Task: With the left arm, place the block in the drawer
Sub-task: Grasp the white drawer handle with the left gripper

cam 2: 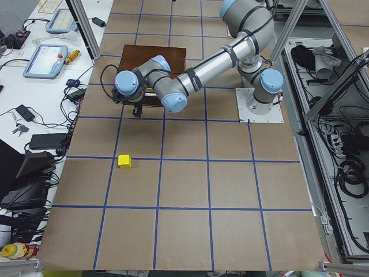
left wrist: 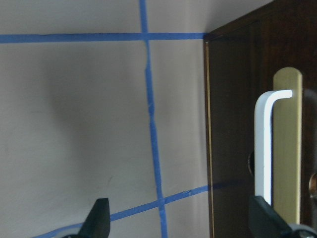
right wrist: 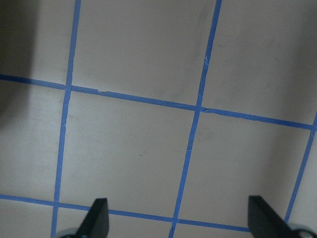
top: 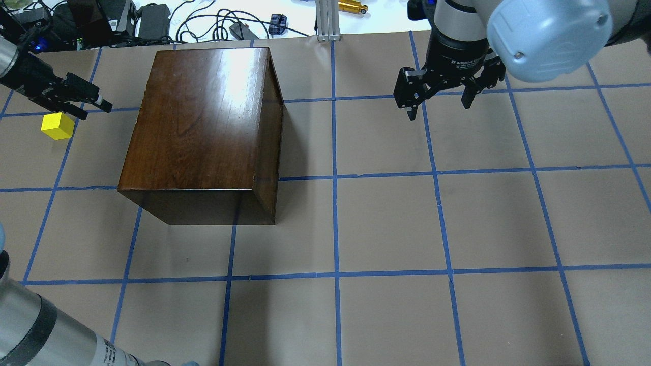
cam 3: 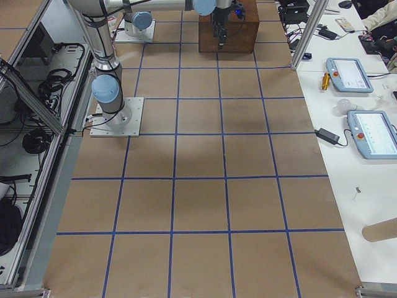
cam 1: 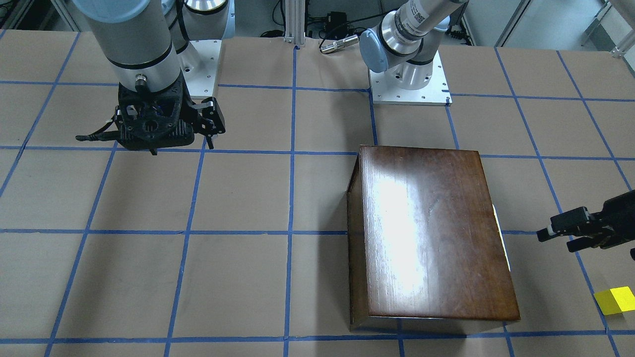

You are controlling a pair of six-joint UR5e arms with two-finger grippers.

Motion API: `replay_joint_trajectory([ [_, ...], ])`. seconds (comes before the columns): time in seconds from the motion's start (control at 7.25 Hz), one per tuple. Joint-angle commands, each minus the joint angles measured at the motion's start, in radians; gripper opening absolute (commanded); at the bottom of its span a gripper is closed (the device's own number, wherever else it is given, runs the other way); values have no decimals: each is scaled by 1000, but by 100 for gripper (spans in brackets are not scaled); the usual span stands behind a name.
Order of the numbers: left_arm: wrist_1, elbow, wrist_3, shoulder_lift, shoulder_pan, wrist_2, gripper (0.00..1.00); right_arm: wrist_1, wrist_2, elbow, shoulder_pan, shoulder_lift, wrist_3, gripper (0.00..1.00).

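The block is a little yellow cube. It sits on the table, at the far left side. Nothing is touching it. It is left of the big brown box, with a gap between them.

The two fingers of the left gripper are wide apart and hold nothing. They point mostly down, at the table by the left side of the box. The drawer is in that side. In the left wrist view its dark front is close in front of the fingers. A white handle stands on a gold plate on it. The drawer looks pushed all the way in. The left gripper hangs in the air near the block, a bit farther back, and does not touch it. The left arm reaches out long across the table to get there.

The right gripper is on the far right side, well away from the box. Its fingers are apart too and hold nothing. It points down at the brown table with its blue tape lines.
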Motion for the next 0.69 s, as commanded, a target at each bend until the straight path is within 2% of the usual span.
replay_joint_trajectory([
  [0.0, -46, -7, 2, -15, -16, -15, 100, 0, 0, 0, 0, 0, -1, 100],
  [0.55, -44, -38, -6, -32, -54, -13, 100, 0, 0, 0, 0, 0, 1, 100],
])
